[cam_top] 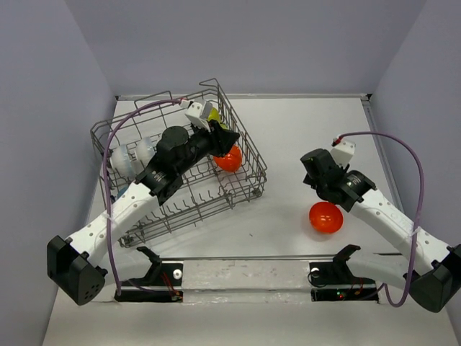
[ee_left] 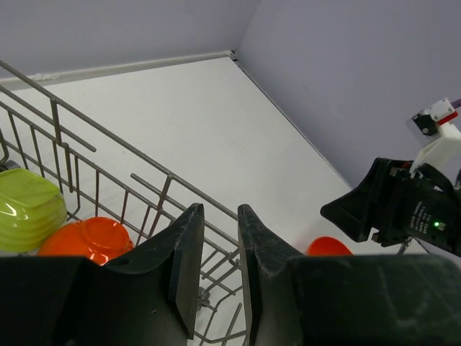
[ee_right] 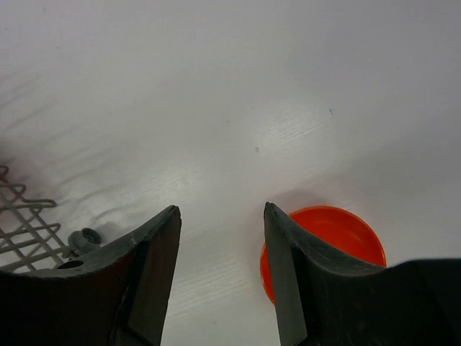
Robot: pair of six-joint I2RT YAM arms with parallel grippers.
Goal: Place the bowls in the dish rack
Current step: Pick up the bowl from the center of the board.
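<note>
Fingers (ee_left: pixel 186 252) of the left gripper (ee_left: pixel 220 216) stand a narrow gap apart with nothing between them, so that gripper is released and empty. It hangs over the right-hand part of the dish rack (cam_top: pixel 180 209), above the rack's wire side. Just to its left in the wrist view an orange-red bowl (ee_left: pixel 86 238) lies inside the rack with its base ring showing, touching a yellow-green bowl (ee_left: pixel 25 209) further left. From above, white bowls (cam_top: pixel 133 155) show at the rack's left end, partly hidden by the arm. The rack sits skewed on the left half of the bench (cam_top: pixel 302 130). On the right side, the right gripper (ee_right: pixel 221 216) is about half open and grasps nothing; it points down at bare bench. A second orange-red bowl (ee_right: pixel 338 231) rests on the bench just outside its right finger, near the front edge in the overhead view and well apart from the rack.
</note>
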